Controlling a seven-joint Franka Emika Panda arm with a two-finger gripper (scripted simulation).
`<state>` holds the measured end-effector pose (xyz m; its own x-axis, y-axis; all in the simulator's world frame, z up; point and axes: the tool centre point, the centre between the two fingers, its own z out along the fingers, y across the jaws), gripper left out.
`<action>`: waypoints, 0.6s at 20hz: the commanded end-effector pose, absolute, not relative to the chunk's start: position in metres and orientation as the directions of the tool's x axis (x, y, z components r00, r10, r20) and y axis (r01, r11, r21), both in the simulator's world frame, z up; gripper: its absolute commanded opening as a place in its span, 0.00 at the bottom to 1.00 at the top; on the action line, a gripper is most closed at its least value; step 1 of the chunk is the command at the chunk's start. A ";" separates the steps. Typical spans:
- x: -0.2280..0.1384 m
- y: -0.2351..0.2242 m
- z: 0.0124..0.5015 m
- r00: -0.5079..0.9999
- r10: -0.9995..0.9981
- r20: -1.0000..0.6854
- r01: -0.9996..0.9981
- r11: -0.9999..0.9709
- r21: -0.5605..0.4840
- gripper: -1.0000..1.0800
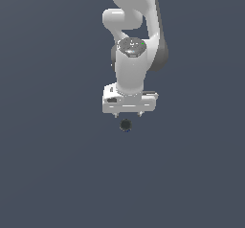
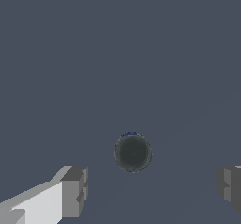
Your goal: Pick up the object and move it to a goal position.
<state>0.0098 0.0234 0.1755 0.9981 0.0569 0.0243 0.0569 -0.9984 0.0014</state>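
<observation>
Wrist view gives you the clearest read: the end effector is spread wide, one grey fingertip on one side of the frame and the other at the opposite edge, with nothing between them. The object lies on the plain grey bench, seen from straight above as a small dark round disc with a sliver of blue band showing along one edge. It is far narrower than the gap between the fingers, and it sits just ahead of the line joining the fingertips instead of on it, a little nearer the midpoint than either finger.

From the exterior view you see the white arm pointing down with the end effector level, and the object just below the fingertips in that picture, apart from them. How high the fingers stand above the bench cannot be told from these renders.

You are, by my reading, in the approach step: aligned roughly over the object but not yet around it. Your next move calls for a small shift so the disc falls on the line between the pads, then a straight descent until the pads bracket its side wall, and only then a close. The disc is short, so you should go low enough to catch the band and not skim over the rim. No goal marker shows in either view.
</observation>
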 end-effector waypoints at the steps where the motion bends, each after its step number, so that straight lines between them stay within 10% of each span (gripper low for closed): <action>1: 0.010 0.023 0.176 0.998 0.057 0.024 0.057 -0.998 0.001 0.96; 12: 0.019 -0.004 0.187 0.999 -0.015 0.046 -0.015 -1.000 -0.008 0.96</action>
<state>0.0186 -0.0035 0.1854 0.9989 -0.0107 0.0446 -0.0104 -0.9999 -0.0068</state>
